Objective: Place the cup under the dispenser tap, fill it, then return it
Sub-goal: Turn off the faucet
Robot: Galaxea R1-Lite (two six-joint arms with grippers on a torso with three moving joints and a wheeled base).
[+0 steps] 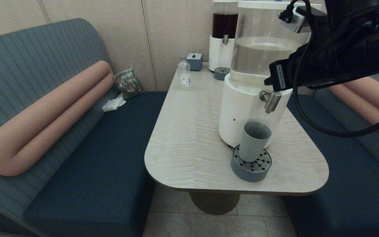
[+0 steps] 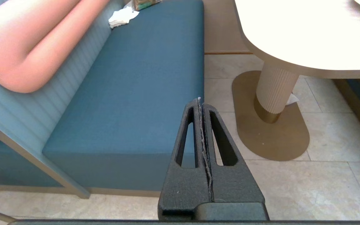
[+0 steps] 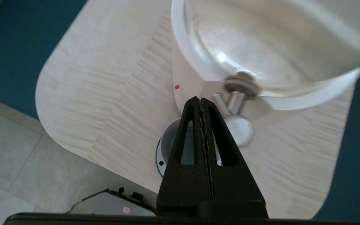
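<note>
The grey-blue cup (image 1: 254,141) stands upright on the round drip tray (image 1: 251,169), directly below the steel dispenser tap (image 1: 270,100) of the white-based dispenser (image 1: 237,112). My right arm reaches in from the upper right, above the tap. In the right wrist view my right gripper (image 3: 201,99) is shut and empty, its tip close beside the tap (image 3: 239,125); whether they touch is unclear. The cup (image 3: 169,140) shows behind the fingers. My left gripper (image 2: 200,100) is shut and empty, parked low over the floor by the bench.
The clear tank (image 1: 262,49) is about half full. At the table's far end stand a dark-liquid dispenser (image 1: 224,29), a second small tray (image 1: 221,73), a small clear bottle (image 1: 184,77) and a grey box (image 1: 194,61). Benches flank the table (image 1: 189,144).
</note>
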